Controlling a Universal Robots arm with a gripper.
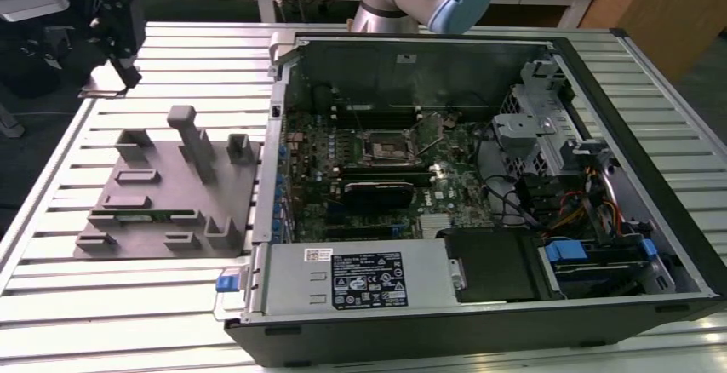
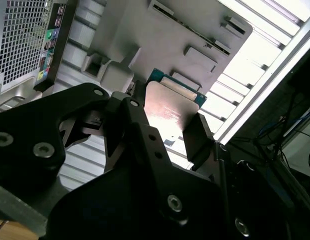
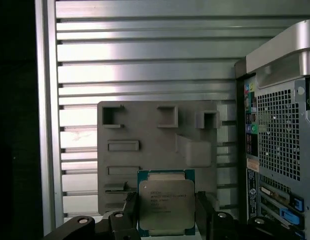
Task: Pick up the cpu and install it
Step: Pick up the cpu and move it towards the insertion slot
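In both wrist views the cpu (image 3: 166, 202) (image 2: 170, 112), a flat square chip with a pale metal lid and a green rim, sits between two black fingers (image 3: 204, 212) (image 2: 197, 135). My gripper (image 3: 166, 216) (image 2: 167, 131) is shut on its opposite edges and holds it in the air above the grey tray (image 3: 145, 130) (image 2: 160, 35). In the exterior view the gripper (image 1: 111, 83) hangs at the far left, beyond the tray (image 1: 159, 186) and away from the open computer case (image 1: 477, 177). The empty socket (image 1: 386, 145) lies on the motherboard inside the case.
A green memory stick (image 1: 153, 215) lies in a slot of the tray. The case's raised walls, its drive cage (image 1: 534, 126) and its loose cables (image 1: 591, 203) surround the motherboard. The slatted metal table (image 1: 114, 305) ends close to the tray at the exterior view's left.
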